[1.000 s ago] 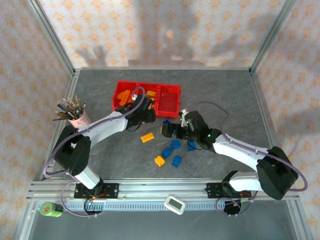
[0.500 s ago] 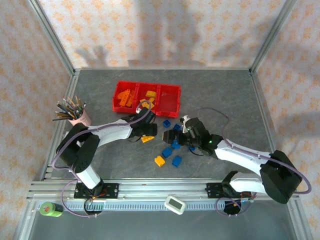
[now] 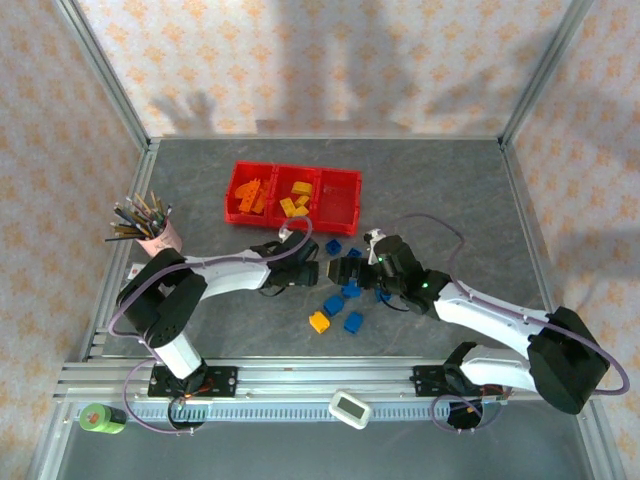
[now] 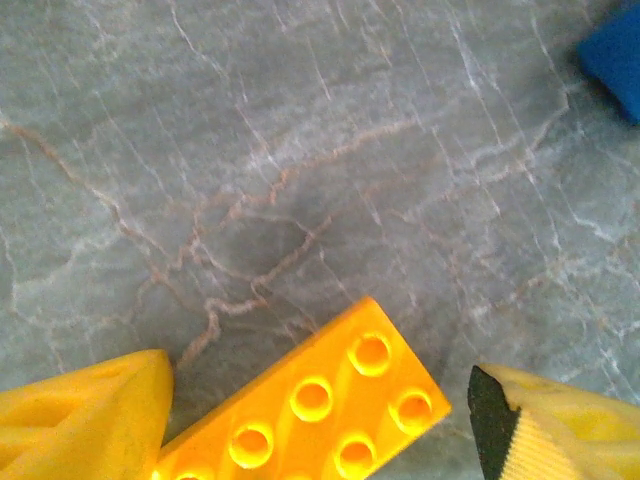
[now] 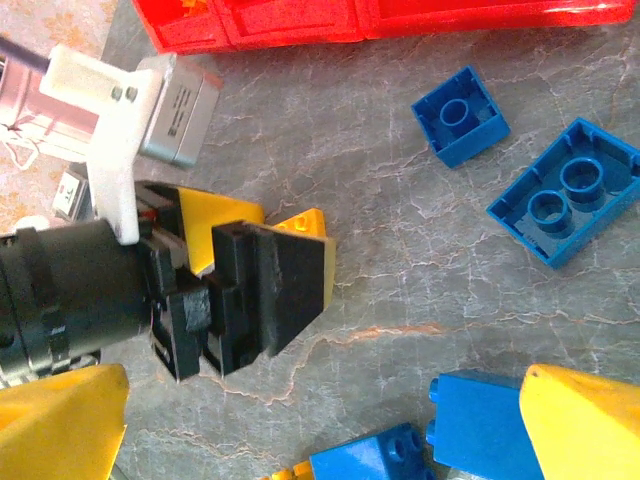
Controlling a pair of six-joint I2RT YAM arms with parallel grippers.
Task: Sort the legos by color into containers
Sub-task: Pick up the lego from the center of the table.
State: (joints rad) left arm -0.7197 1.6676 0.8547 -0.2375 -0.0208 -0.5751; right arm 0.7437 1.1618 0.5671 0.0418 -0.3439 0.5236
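Observation:
My left gripper (image 4: 320,425) is open low over the table, its yellow fingers (image 4: 85,420) on either side of a yellow studded lego (image 4: 310,410) that lies flat between them. In the top view this left gripper (image 3: 308,272) sits just left of my right gripper (image 3: 338,270), which is open with nothing between its fingers (image 5: 590,430). Several blue legos (image 3: 351,290) and a yellow one (image 3: 319,322) lie around and below the right gripper. The red containers (image 3: 338,215) stand behind, with orange pieces (image 3: 250,195) in the left bin and yellow ones (image 3: 295,198) in the middle.
A pink cup of pencils (image 3: 155,235) stands at the left. Two blue legos (image 5: 460,115) lie between the grippers and the red containers' front wall (image 5: 400,25). A green tape roll (image 3: 95,417) and a white device (image 3: 350,408) sit on the near rail.
The left gripper has drawn back from the containers and come down around the yellow lego on the table. The right gripper shifted slightly right and stayed open.

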